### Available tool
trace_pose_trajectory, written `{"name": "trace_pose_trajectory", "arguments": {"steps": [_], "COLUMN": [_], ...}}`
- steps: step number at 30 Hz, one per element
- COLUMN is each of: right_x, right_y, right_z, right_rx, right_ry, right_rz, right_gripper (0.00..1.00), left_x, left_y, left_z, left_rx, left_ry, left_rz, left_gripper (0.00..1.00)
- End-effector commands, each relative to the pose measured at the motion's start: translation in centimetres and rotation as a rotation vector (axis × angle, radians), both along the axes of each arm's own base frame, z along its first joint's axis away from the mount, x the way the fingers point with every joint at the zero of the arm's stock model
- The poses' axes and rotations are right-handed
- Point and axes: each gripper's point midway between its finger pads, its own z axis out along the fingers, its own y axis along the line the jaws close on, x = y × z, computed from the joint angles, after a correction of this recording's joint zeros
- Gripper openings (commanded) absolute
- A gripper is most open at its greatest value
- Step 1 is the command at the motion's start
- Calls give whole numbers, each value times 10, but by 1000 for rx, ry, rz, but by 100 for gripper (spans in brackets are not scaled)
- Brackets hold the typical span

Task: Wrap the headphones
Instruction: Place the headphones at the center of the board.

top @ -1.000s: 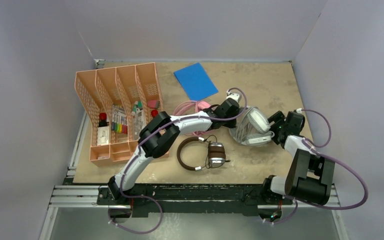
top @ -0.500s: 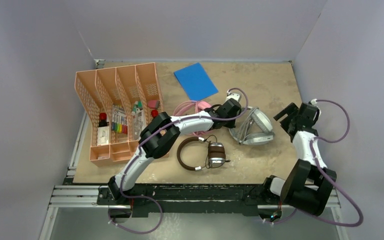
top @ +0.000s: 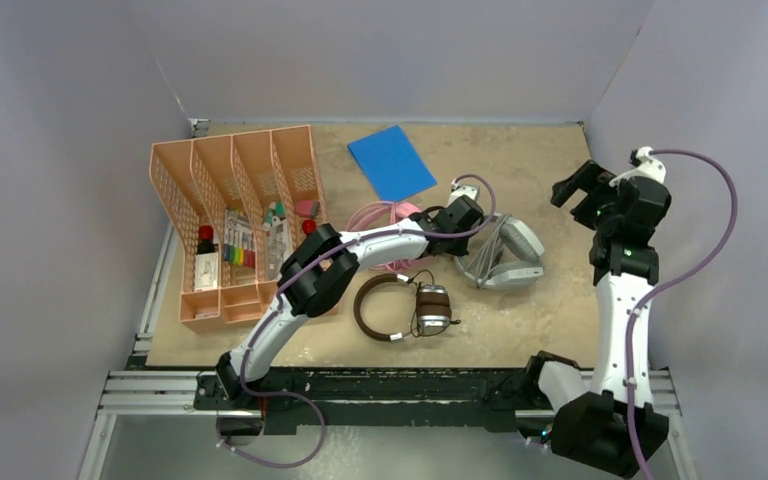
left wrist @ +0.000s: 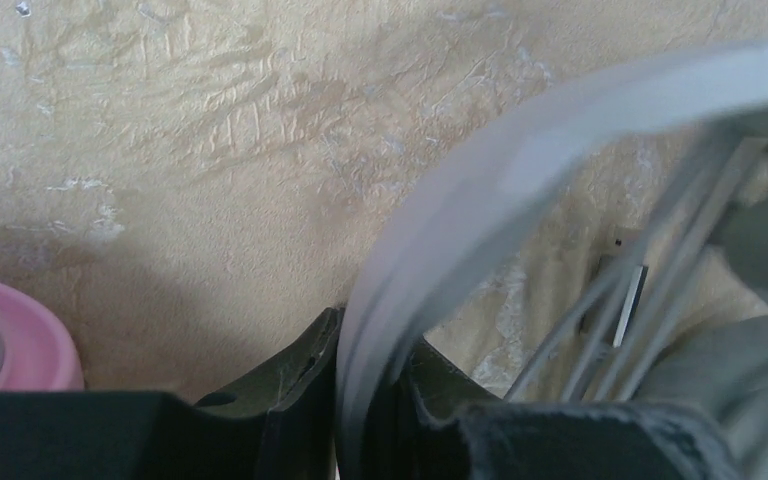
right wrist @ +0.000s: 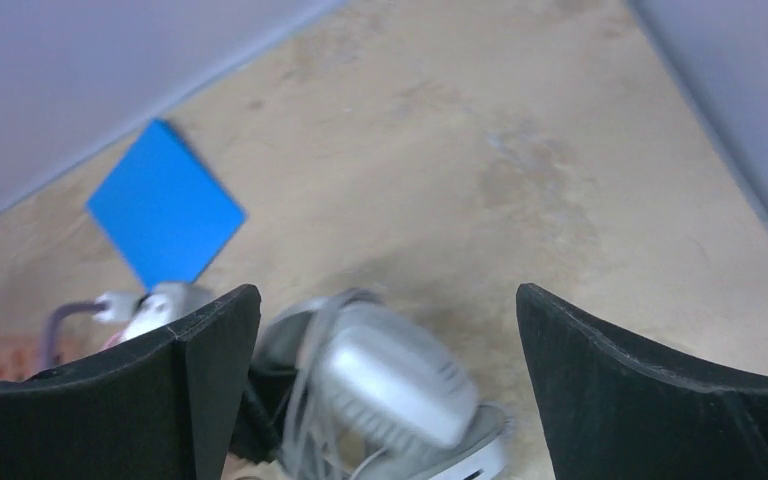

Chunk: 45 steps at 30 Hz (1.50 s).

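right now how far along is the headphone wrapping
The grey headphones' wrapping looks about done. In hand: the left gripper is shut on the band of the grey headphones, with the grey cord wound round the set; the right gripper hangs open and empty. Left: the brown headphones lie with their thin black cord loose, and the pink headphones have their pink cord wound round them.

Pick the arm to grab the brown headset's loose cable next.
Right, most likely. The right gripper is open and empty, though it hangs high, so it must come down first. The left gripper is shut on the light-grey headset at its band, so it's occupied.
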Motion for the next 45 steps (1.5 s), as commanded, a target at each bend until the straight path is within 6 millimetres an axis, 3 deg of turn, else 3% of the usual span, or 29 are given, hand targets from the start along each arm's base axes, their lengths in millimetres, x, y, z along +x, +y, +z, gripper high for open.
{"name": "trace_pose_trajectory", "arguments": {"steps": [1, 5, 11, 14, 16, 25, 27, 29, 32, 35, 38, 41, 45], "right_x": [4, 8, 9, 4, 0, -24, -30, -39, -56, -75, -95, -113, -130], "right_y": [44, 80, 111, 117, 120, 121, 119, 119, 131, 134, 132, 128, 120], "right_z": [29, 31, 31, 35, 44, 100, 117, 136, 165, 194, 217, 231, 239], "right_rx": [-16, -4, -6, -9, -13, -84, -115, -148, -168, -207, -262, -319, -372], "right_ry": [-45, -25, -16, -12, -24, -79, -101, -143, -231, -324, -393, -440, -466], "right_rz": [209, 327, 422, 453, 475, 502, 503, 511, 574, 588, 572, 549, 503], "right_gripper": [99, 99, 99, 99, 99, 99, 99, 99, 99, 99, 99, 99, 99], "left_x": [5, 6, 10, 14, 17, 35, 37, 33, 22, 0, -28, -59, -106], "left_y": [3, 4, 4, 3, 1, 10, 15, 16, 26, 57, 110, 182, 278], "left_z": [20, 31, 53, 70, 84, 151, 176, 217, 297, 376, 439, 489, 538], "left_rx": [11, 4, -9, -18, -26, -95, -131, -229, -352, -396, -390, -388, -442], "left_ry": [-19, -33, -67, -93, -106, -155, -171, -171, -223, -332, -474, -638, -830], "left_rz": [19, 18, 18, 17, 18, 56, 58, 36, -6, -43, -47, 28, 150], "left_gripper": [23, 30, 44, 50, 60, 70, 70, 70, 69, 69, 72, 81, 87]}}
